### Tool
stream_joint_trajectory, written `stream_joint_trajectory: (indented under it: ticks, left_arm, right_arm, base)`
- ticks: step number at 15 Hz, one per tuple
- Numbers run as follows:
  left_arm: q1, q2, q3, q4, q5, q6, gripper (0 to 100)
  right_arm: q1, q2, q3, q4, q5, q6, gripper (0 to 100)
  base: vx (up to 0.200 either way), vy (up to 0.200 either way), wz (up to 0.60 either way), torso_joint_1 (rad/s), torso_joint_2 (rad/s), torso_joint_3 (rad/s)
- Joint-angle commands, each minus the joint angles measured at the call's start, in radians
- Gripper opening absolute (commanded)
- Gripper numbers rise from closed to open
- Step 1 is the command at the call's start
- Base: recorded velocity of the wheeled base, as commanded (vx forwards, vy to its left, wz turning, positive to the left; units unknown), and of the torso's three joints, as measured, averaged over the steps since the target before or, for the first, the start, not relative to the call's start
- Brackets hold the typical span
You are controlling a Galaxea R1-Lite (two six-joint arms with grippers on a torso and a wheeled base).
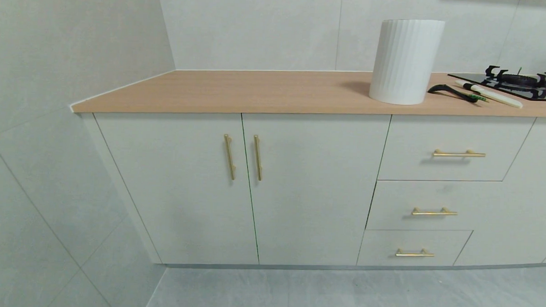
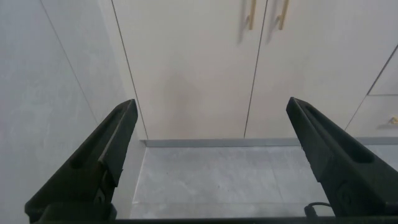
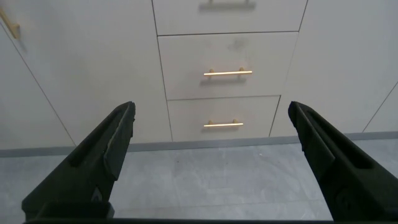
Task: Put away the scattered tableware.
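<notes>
Your left end effector (image 2: 211,106) hangs wide open with nothing in it, low in front of the cabinet doors (image 2: 199,62). Your right end effector (image 3: 211,107) is spread just as wide and empty, facing the lower drawers (image 3: 227,65). Up on the counter (image 1: 257,91), a black spoon (image 1: 452,92) and a white utensil (image 1: 488,94) lie at the right, between the white ribbed jar (image 1: 405,62) and the stove (image 1: 520,85).

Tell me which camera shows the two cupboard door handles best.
The head view: both door handles show whole, side by side. The left wrist view catches their lower ends; the right wrist view has a piece of one at its edge.
</notes>
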Motion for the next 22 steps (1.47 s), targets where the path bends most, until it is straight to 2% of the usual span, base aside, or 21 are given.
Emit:
stream_joint_trajectory:
  ticks: [1,11,22]
  left_arm:
    - [-0.001,0.000,0.000,-0.001,0.000,0.000,100]
    - [-0.001,0.002,0.000,-0.001,0.000,-0.001,100]
    - [-0.001,0.002,0.000,-0.001,0.000,-0.001,100]
  right_arm:
    - [0.000,0.002,0.000,0.001,0.000,0.000,100]
    - [0.000,0.002,0.000,0.001,0.003,-0.002,100]
    - [0.000,0.002,0.000,0.001,0.003,0.000,100]
  base:
    - [0.000,0.000,0.00,0.000,0.00,0.000]
    - [0.000,0.000,0.00,0.000,0.00,0.000]
    - [0.000,-0.200,0.00,0.003,0.00,0.002]
